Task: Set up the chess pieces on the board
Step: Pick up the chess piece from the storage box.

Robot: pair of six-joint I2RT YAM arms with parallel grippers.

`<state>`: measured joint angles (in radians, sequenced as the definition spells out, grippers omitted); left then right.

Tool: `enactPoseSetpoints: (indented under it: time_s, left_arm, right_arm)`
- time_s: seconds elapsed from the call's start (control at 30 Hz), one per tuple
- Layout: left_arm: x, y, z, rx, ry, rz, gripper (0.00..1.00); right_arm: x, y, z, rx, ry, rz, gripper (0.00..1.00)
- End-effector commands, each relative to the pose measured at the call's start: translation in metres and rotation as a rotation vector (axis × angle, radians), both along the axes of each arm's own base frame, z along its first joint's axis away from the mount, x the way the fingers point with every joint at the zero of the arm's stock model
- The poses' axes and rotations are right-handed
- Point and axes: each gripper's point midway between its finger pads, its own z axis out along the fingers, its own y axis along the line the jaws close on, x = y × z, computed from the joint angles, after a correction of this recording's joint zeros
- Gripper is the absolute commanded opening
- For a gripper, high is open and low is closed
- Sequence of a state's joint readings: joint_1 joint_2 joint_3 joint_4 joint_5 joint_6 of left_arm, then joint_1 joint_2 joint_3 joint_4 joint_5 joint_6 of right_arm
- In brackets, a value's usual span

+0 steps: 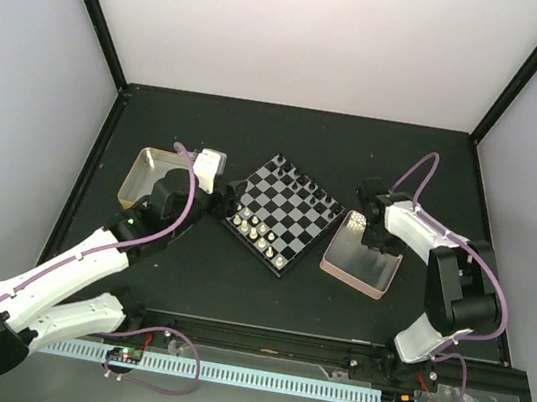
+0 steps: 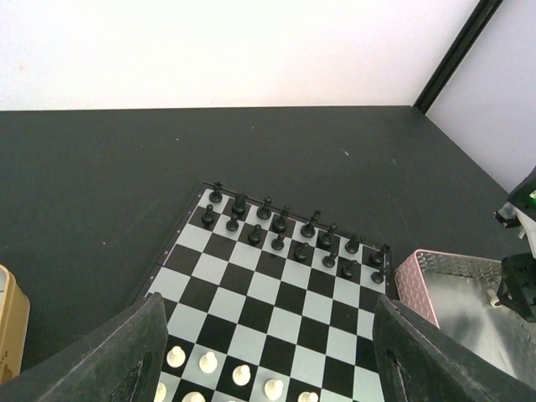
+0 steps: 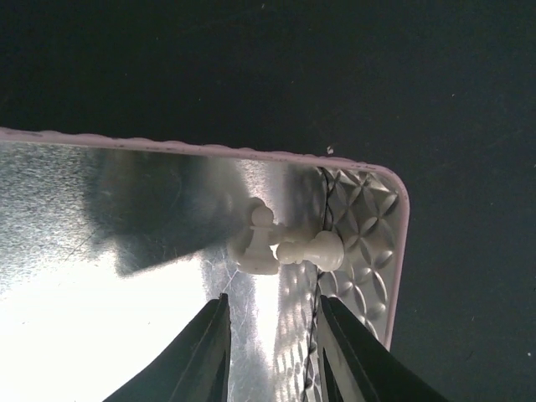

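The board [image 1: 286,216] lies in the middle of the table, turned diagonally. Black chess pieces [image 2: 289,230] fill its two far rows in the left wrist view, and several white ones [image 2: 241,374] stand on the near rows. My left gripper [image 2: 268,335] hovers open over the white side of the board [image 2: 276,301], with nothing between its fingers [image 2: 117,360]. My right gripper [image 3: 273,303] is open, low inside the pink tray [image 3: 381,251]. Just ahead of its tips, two white pawns touch: both on their sides.
The pink tray [image 1: 379,274] sits right of the board with the right gripper [image 1: 369,236] in it. A yellow-rimmed tin [image 1: 142,170] lies left of the board, beside the left arm. Dark frame rails edge the black mat.
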<state>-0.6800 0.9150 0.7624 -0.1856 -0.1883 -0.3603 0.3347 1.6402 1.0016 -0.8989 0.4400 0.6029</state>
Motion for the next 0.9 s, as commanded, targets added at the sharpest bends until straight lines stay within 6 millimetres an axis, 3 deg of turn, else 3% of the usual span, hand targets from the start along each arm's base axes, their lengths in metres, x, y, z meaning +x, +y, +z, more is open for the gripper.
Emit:
enactPoseSetpoints:
  time_s: [0.0, 0.2, 0.37, 0.6, 0.87]
  left_arm:
    - [0.000, 0.002, 0.011, -0.040, -0.027, 0.005, 0.69]
    - [0.000, 0.004, 0.010, -0.040, -0.024, 0.009, 0.69]
    - [0.000, 0.004, 0.010, -0.041, -0.022, 0.009, 0.70]
    - [0.001, 0.004, 0.010, -0.041, -0.021, 0.009, 0.70]
    - [0.002, 0.002, 0.009, -0.042, -0.016, 0.003, 0.70]
  right_arm:
    - [0.007, -0.002, 0.006, -0.024, -0.034, -0.013, 0.32]
    - [0.010, 0.004, -0.011, 0.038, -0.067, -0.079, 0.35]
    - [0.019, 0.005, -0.011, 0.077, -0.123, -0.110, 0.31]
    - [0.019, -0.003, -0.024, 0.131, -0.131, -0.165, 0.31]
    - [0.019, 0.003, -0.034, 0.219, -0.144, -0.197, 0.31]
